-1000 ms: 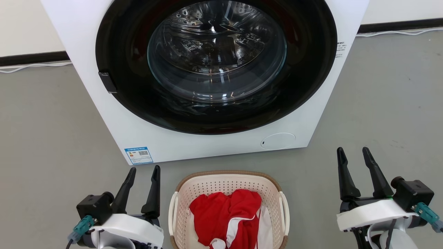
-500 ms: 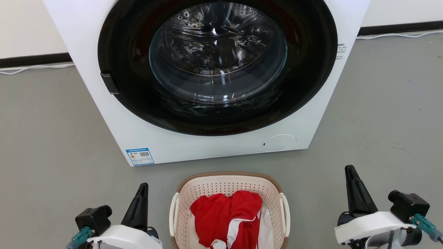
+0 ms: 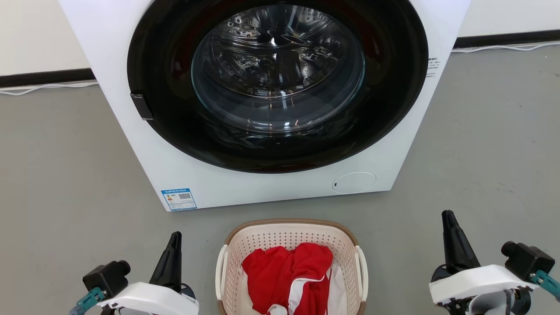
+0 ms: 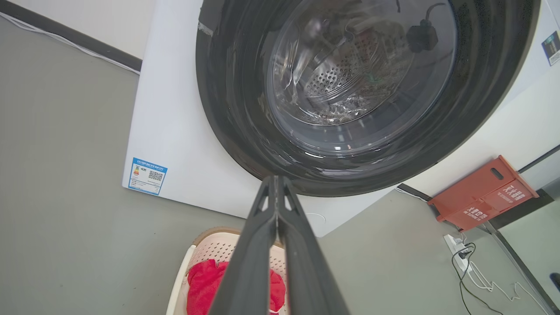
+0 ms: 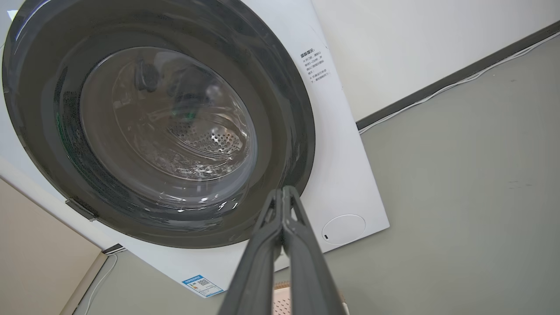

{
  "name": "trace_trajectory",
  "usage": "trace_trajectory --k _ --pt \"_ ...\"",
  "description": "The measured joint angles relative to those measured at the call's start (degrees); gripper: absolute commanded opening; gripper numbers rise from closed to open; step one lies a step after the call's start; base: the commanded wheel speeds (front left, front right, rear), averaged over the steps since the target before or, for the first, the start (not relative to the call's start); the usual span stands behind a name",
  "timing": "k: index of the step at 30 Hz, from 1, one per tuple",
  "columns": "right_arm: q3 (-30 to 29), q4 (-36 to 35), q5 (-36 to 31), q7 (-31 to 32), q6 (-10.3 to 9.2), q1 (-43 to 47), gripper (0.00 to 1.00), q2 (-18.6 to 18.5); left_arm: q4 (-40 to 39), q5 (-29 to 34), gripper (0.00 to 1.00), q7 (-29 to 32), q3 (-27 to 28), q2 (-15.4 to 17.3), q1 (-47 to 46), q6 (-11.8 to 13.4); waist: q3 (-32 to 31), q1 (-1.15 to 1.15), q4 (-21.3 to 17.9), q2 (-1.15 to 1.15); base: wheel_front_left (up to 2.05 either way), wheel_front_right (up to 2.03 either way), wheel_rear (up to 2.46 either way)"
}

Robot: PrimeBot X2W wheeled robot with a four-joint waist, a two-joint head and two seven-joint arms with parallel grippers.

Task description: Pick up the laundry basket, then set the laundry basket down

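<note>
The laundry basket [image 3: 286, 234] stands on the grey floor at the bottom middle of the head view, cream and perforated with a brown rim and white loop handles, holding red and white cloth [image 3: 288, 273]. My left gripper [image 3: 175, 238] hangs to its left, shut and empty, clear of the handle. My right gripper [image 3: 448, 217] hangs further off to the basket's right, also shut on nothing. In the left wrist view the closed fingers [image 4: 275, 188] point at the washer door, with the laundry basket [image 4: 210, 251] below them. A corner of the laundry basket [image 5: 280, 302] peeks past the shut right gripper [image 5: 283, 194].
A white washing machine [image 3: 183, 175] with a big dark round door [image 3: 278, 83] stands just behind the basket. An orange crate [image 4: 481, 194] and a power strip with cables [image 4: 457, 251] lie by the wall to the right. Bare grey floor spreads on both sides.
Both grippers have shut, from open a second ago, and both sit lower in the head view. The basket has stayed in place; the camera has shifted slightly.
</note>
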Motion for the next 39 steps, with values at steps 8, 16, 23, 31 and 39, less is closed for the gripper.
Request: trace_trajectory --k 8,16,23,31,39 --pt "-0.67 -0.16 4.82 1.48 0.00 0.00 0.00 0.02 -0.30 -4.44 0.00 1.11 0.55 0.00 -0.01 0.00 -0.28 -0.01 0.18 0.00 0.00 0.00 0.00" --pt "-1.05 -0.27 10.42 2.80 -0.08 0.00 0.00 0.05 -0.55 -9.14 0.00 2.64 1.29 0.00 -0.01 0.00 -0.59 -0.01 0.38 0.00 0.00 0.00 0.00" --pt "-1.30 -0.42 14.67 3.87 -0.08 0.00 0.00 0.09 -0.71 -12.96 0.00 3.94 1.80 0.00 -0.03 0.00 -0.83 -0.01 0.54 0.00 0.00 0.00 0.00" --pt "-1.58 -0.53 19.51 5.30 -0.08 -0.01 0.00 0.12 -0.97 -17.53 0.00 5.31 2.34 0.00 -0.05 0.00 -1.11 -0.01 0.72 0.00 0.00 0.00 0.00" --pt "-2.09 -0.63 24.49 6.71 -0.08 -0.01 0.00 0.14 -1.27 -22.04 0.00 6.53 3.03 -0.01 -0.07 0.00 -1.38 -0.01 0.90 0.00 0.00 0.00 0.00"
